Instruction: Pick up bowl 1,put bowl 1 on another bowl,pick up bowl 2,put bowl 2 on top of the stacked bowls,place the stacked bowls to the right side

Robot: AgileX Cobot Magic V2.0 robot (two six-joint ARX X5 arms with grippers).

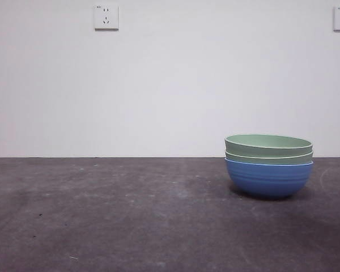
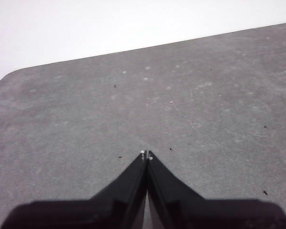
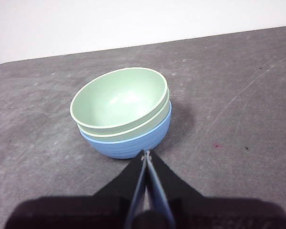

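The stacked bowls stand on the right part of the table: a blue ribbed bowl (image 1: 268,178) at the bottom with two pale green bowls (image 1: 268,146) nested in it. In the right wrist view the same stack, its top green bowl (image 3: 119,98) over the blue bowl (image 3: 128,143), lies just beyond my right gripper (image 3: 146,153), which is shut and empty, apart from the bowls. My left gripper (image 2: 146,154) is shut over bare table, with no bowl near it. Neither arm shows in the front view.
The dark grey tabletop (image 1: 113,215) stretches to the left of the stack. A white wall with two sockets (image 1: 106,17) stands behind. The table's rounded far corner (image 2: 9,76) shows in the left wrist view.
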